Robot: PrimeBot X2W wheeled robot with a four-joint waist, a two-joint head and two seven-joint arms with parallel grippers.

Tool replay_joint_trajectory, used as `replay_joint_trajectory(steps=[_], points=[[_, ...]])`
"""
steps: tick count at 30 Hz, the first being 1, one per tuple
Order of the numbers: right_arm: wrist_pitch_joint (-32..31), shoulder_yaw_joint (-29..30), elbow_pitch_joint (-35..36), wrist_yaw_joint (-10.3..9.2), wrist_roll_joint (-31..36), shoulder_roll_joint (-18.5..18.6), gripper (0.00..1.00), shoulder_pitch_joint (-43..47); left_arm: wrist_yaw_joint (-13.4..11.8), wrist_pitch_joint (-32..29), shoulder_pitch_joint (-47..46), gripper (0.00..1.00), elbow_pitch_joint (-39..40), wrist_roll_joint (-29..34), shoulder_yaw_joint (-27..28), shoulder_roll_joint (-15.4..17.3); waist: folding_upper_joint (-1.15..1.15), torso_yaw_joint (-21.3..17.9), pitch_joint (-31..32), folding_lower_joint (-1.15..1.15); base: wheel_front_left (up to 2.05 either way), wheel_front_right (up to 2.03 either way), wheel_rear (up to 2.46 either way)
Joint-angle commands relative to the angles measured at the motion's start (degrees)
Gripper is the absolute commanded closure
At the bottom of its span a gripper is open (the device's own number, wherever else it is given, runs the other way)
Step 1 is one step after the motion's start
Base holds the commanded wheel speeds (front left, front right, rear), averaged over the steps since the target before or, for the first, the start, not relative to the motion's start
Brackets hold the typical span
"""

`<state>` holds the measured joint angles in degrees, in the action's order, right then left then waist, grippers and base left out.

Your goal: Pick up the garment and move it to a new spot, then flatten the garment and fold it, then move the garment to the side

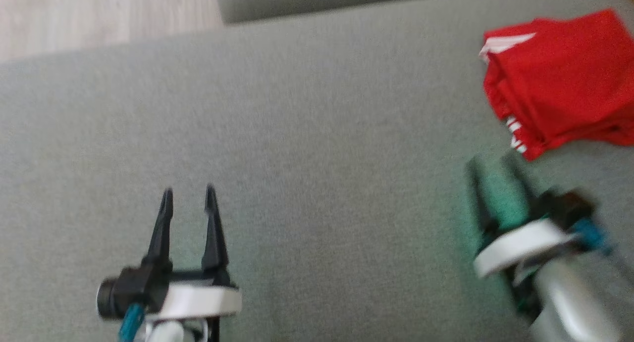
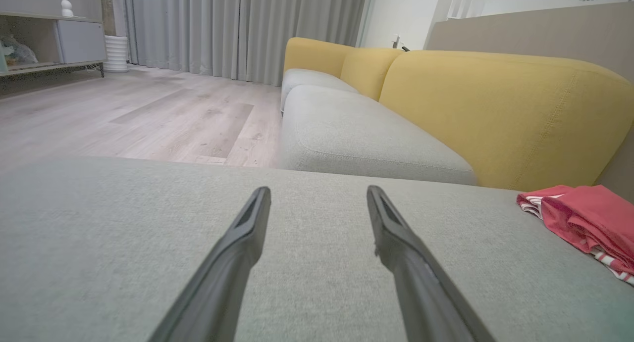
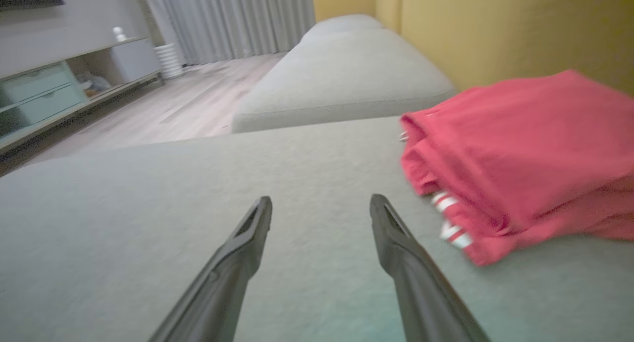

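Note:
The garment point(image 1: 559, 79) is red with white stripes, folded into a compact stack at the far right of the grey sofa seat point(image 1: 307, 134). My right gripper point(image 1: 493, 166) is blurred, just short of the garment's near corner, open and holding nothing. In the right wrist view its gripper point(image 3: 321, 206) has spread fingers over bare cushion, with the garment point(image 3: 520, 159) to the right. My left gripper point(image 1: 188, 191) stands open at the lower left, far from the garment. The left wrist view shows the left gripper point(image 2: 318, 196) empty and the garment point(image 2: 584, 218) at the right edge.
A yellow backrest point(image 2: 500, 109) runs behind the seat on the right. A second grey cushion point(image 2: 356, 134) continues beyond a seam. Wooden floor point(image 2: 138, 114) lies past the seat's left edge, with a low cabinet point(image 3: 59, 89) and curtains point(image 2: 237, 30) farther off.

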<state>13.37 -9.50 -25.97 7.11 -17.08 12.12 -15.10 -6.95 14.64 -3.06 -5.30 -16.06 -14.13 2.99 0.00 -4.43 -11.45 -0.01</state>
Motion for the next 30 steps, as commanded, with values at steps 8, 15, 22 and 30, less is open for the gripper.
replay_joint_trajectory(steps=[8,15,22,30], points=[[1.6,-6.1,8.5,0.37,3.3,-4.9,0.00,11.3,1.0,0.4,7.3,0.00,1.6,1.2,3.6,-0.1,0.00,0.1,13.1,0.01,0.00,0.00,0.00],[1.6,-1.0,10.6,0.37,8.9,-7.9,0.00,17.3,2.6,0.4,9.6,0.00,1.2,3.0,4.9,-0.1,0.00,1.3,15.7,0.01,0.00,0.00,0.00],[1.6,0.3,10.9,0.37,10.2,-8.8,0.00,18.0,2.6,0.4,10.0,0.00,0.0,3.4,5.8,-0.1,0.00,1.5,16.2,0.01,0.00,0.00,0.00],[1.6,0.4,11.8,0.37,10.5,-9.1,0.00,17.3,2.5,0.4,10.2,0.00,-1.9,3.8,5.8,-0.1,0.00,1.5,16.4,0.01,0.00,0.00,0.00]])
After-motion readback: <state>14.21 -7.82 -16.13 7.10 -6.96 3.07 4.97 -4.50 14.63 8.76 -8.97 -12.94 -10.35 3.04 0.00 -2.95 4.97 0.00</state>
